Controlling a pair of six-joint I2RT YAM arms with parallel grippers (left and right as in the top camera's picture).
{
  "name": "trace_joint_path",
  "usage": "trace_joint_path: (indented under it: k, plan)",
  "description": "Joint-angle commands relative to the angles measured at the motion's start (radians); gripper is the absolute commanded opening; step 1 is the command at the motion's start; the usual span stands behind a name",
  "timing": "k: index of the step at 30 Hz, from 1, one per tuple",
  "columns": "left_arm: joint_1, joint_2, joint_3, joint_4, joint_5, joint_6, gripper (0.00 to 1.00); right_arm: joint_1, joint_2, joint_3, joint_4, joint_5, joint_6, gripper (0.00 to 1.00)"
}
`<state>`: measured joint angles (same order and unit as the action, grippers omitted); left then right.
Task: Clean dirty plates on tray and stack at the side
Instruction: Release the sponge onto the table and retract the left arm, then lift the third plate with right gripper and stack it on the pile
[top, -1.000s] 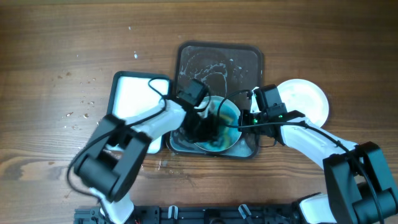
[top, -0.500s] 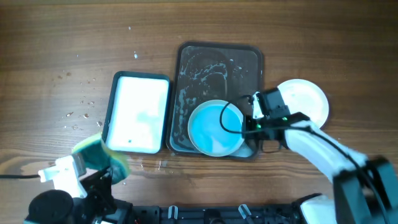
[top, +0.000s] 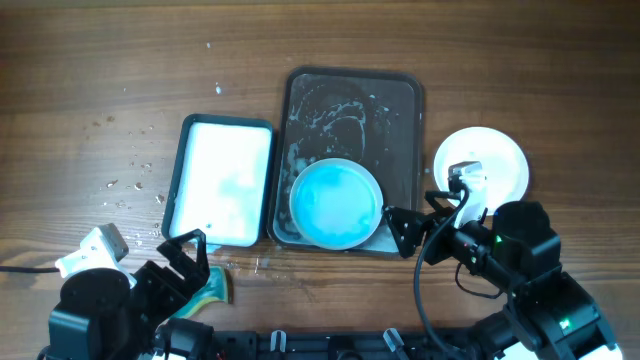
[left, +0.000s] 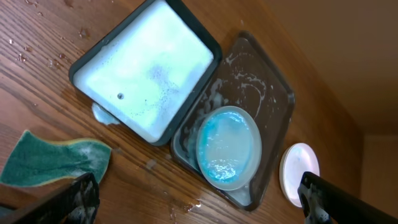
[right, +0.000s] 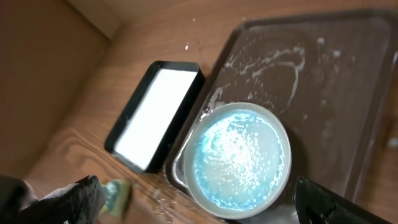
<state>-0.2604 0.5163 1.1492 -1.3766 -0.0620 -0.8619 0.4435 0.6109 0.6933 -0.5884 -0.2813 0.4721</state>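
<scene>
A white plate (top: 336, 203) with a blue soapy centre lies in the front part of the dark brown tray (top: 400, 110), apart from both grippers. A second white plate (top: 481, 165) rests on the table right of the tray. My left gripper (top: 185, 245) hovers open at the front left, empty, over a green and yellow sponge (top: 213, 287) lying on the table. My right gripper (top: 420, 215) is open and empty just off the tray's front right corner. The wrist views show the blue plate (left: 229, 146) (right: 239, 158) from above, between wide jaws.
A smaller dark-rimmed tray (top: 180, 160) with a white foamy inside sits left of the brown tray. Suds streak the brown tray's far half. Water drops dot the table at the left (top: 130, 175) and in front of the trays.
The left arm pulled out of the tray to the front left and let the sponge drop onto the table. The right gripper left the plate's rim and drew back. Both opened.
</scene>
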Motion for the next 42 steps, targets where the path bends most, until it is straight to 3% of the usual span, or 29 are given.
trace_joint_path:
  k: [1, 7, 11, 16, 20, 23, 25, 28, 29, 33, 34, 37, 40, 42]
  plan:
    - [0.005, 0.006, -0.003, 0.002, 0.005, -0.035, 1.0, 0.004, 0.018, 0.01, -0.004, -0.016, 0.192, 1.0]
    - [0.005, 0.006, -0.003, 0.002, 0.005, -0.035, 1.0, 0.004, 0.018, 0.01, -0.018, -0.031, 0.233, 1.0]
    - [0.005, 0.006, -0.003, 0.002, 0.005, -0.035, 1.0, 0.004, 0.018, 0.01, 0.064, -0.031, 0.09, 1.0]
    - [0.005, 0.006, -0.003, 0.002, 0.005, -0.035, 1.0, 0.004, 0.018, 0.01, 0.103, -0.041, 0.029, 1.0]
    - [0.005, 0.006, -0.003, 0.002, 0.005, -0.035, 1.0, 0.004, 0.018, 0.01, 0.094, -0.177, 0.03, 1.0]
    - [0.005, 0.006, -0.003, 0.002, 0.005, -0.035, 1.0, 0.004, 0.022, 0.008, 0.12, -0.153, 0.083, 1.0]
    - [0.005, 0.006, -0.003, 0.002, 0.005, -0.035, 1.0, 0.004, 0.05, 0.003, 0.166, -0.14, 0.087, 1.0]
    - [0.005, 0.006, -0.003, 0.002, 0.005, -0.035, 1.0, 0.004, 0.185, 0.003, 0.055, -0.145, -0.028, 0.99]
    - [0.005, 0.006, -0.003, 0.002, 0.005, -0.035, 1.0, 0.004, 0.303, 0.003, 0.003, -0.144, -0.098, 0.93]
    - [0.005, 0.006, -0.003, 0.002, 0.005, -0.035, 1.0, 0.004, 0.711, 0.003, 0.067, -0.075, -0.128, 0.45]
    - [0.005, 0.006, -0.003, 0.002, 0.005, -0.035, 1.0, 0.004, 0.815, 0.003, 0.127, -0.053, -0.126, 0.4]
    - [0.005, 0.006, -0.003, 0.002, 0.005, -0.035, 1.0, 0.004, 0.995, 0.003, 0.245, -0.002, -0.087, 0.41]
    - [0.005, 0.006, -0.003, 0.002, 0.005, -0.035, 1.0, -0.002, 1.006, 0.006, 0.237, 0.069, -0.07, 0.07]
    - [0.005, 0.006, -0.003, 0.002, 0.005, -0.035, 1.0, -0.018, 0.95, 0.018, 0.207, 0.078, -0.061, 0.05]
